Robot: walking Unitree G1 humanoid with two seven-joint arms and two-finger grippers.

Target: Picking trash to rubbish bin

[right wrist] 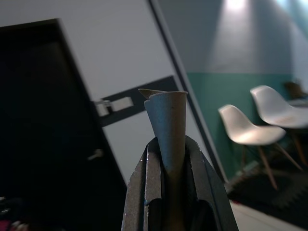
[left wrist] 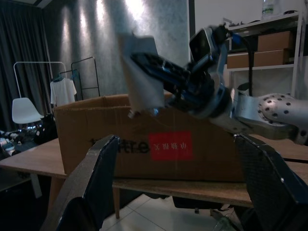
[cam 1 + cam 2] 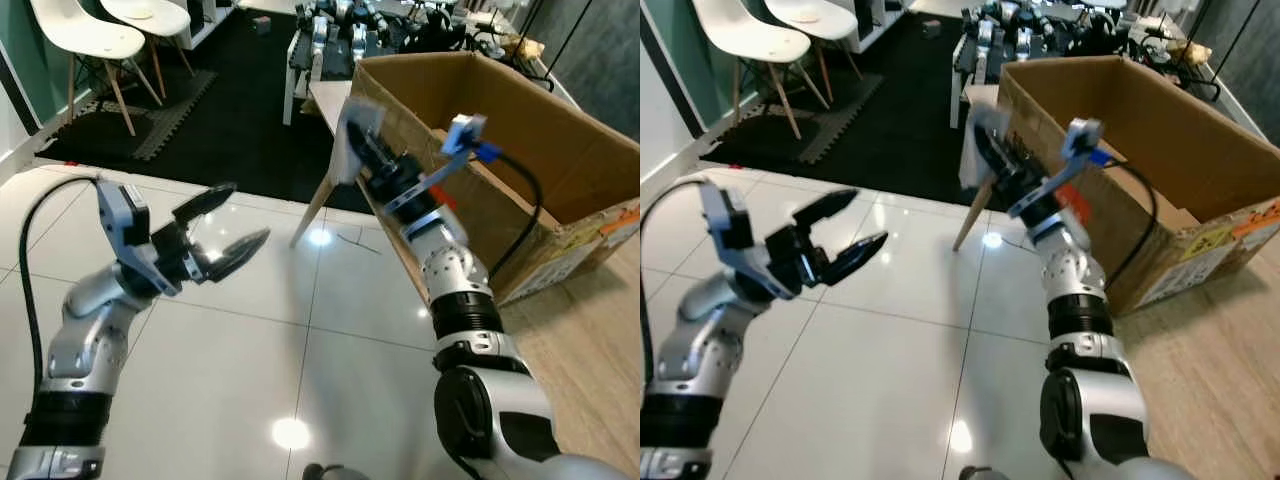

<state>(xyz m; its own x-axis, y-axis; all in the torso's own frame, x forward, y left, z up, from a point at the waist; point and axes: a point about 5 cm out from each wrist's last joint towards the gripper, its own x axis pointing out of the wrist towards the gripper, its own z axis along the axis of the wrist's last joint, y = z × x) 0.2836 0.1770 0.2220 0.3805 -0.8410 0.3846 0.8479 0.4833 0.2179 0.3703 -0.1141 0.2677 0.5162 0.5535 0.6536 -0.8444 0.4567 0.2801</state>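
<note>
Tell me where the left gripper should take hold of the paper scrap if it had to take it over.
Grip the paper scrap on its free end beyond the right gripper, coming from the open side away from the cardboard box; it looks thin, so pinch its flat faces.

Matt cardboard box [image 3: 560, 150], glossy floor tiles [image 3: 250, 340]

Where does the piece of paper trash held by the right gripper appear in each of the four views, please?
Left eye view: paper trash upper centre, pinched in the right gripper at the cardboard box corner.
Right eye view: upper centre, beside the same corner.
Left wrist view: upper centre, above the box's front wall.
Right wrist view: centre, sticking up between the gripper's fingers.
Shared landmark: the cardboard box, except in the right wrist view.
</note>
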